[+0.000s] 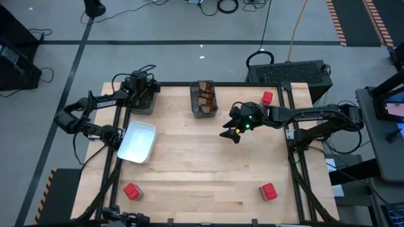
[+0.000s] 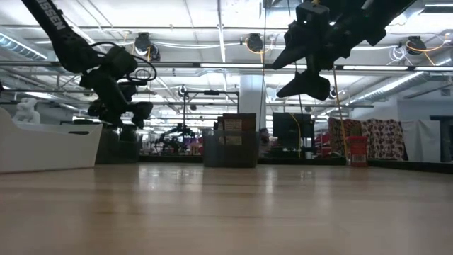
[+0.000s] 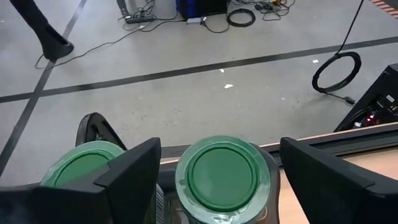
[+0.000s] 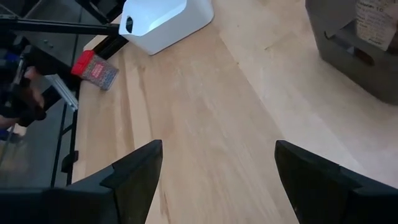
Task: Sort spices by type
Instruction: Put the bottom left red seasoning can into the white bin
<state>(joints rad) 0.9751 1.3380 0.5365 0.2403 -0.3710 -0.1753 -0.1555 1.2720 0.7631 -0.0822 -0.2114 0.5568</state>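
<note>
From overhead the left pincer (image 1: 144, 88) sits right over the dark bin (image 1: 142, 101), so whatever's in there is hidden. In the left wrist view one green-lidded jar (image 3: 81, 167) is half behind a finger and both jars get cut off by the frame edge. The packets in the middle bin (image 1: 204, 99) are too small to count, maybe three or four.

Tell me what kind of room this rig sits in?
Probably a big open lab or workshop: grey concrete floor with taped lines and loose cables, overhead strip lights on an exposed ceiling, and other equipment beyond the wooden table.
</note>
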